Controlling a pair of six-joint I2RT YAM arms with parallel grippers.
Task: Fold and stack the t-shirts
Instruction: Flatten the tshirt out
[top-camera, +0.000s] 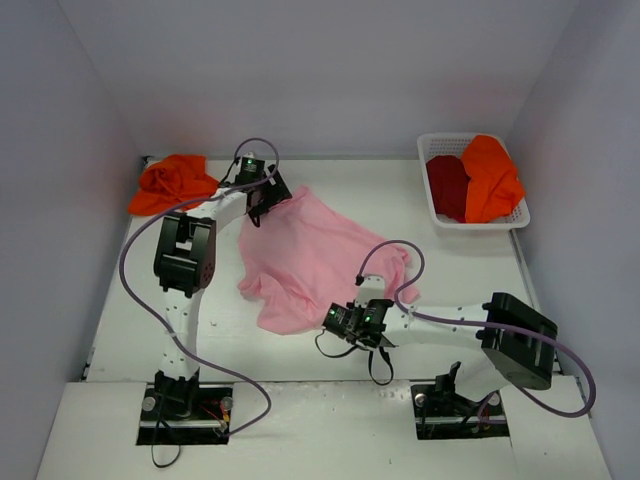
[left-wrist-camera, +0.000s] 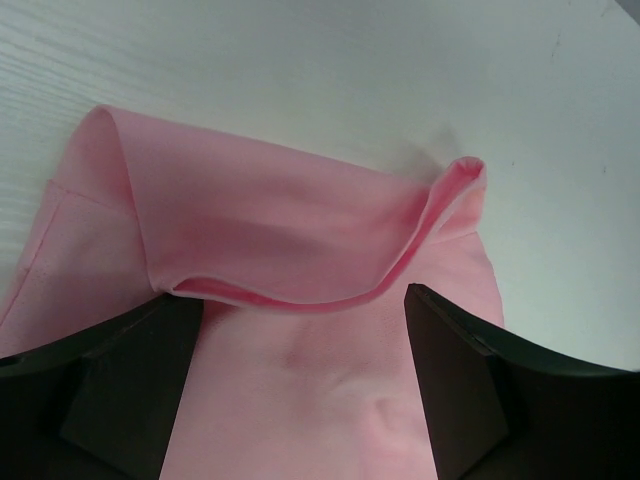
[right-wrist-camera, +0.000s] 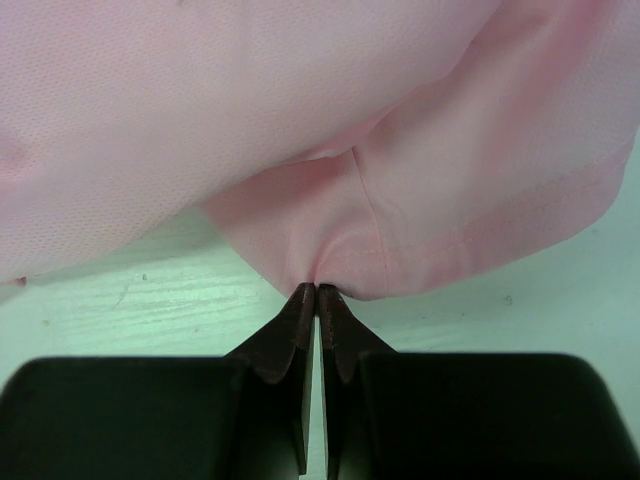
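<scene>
Pink t-shirt lies crumpled rather than flat on the white table in the centre of the top view. One edge is rolled over on itself at its upper left corner and there is a bunched lump on its right side. No fold is made in it yet, so by my reading you are at the spreading-out step, early in the task. Right gripper, at the lower edge of the cloth just below frame centre, has its jaws pressed together on a small tuck of stitched hem. In the right wrist view the fabric puckers into the tips and a seam runs up from them. Judgement: that pinch serves as one anchor, so the hem can be drawn taut. Left gripper, at the shirt's upper left corner in the top view, is spread wide, one finger on each side of the rolled-over edge, with cloth beneath and nothing gripped. Judgement: it is lined up to take the far corner so the two holds can stretch the shirt flat between them. Close only once the doubled edge sits well between the pads, or you may catch a single layer. Outward: one orange t-shirt is heaped in the upper left of the frame, just beside the left arm, probably next in line. In the upper right, the white basket holds the dark red t-shirt, with a second orange t-shirt draped over its right side. No stack is visible.
</scene>
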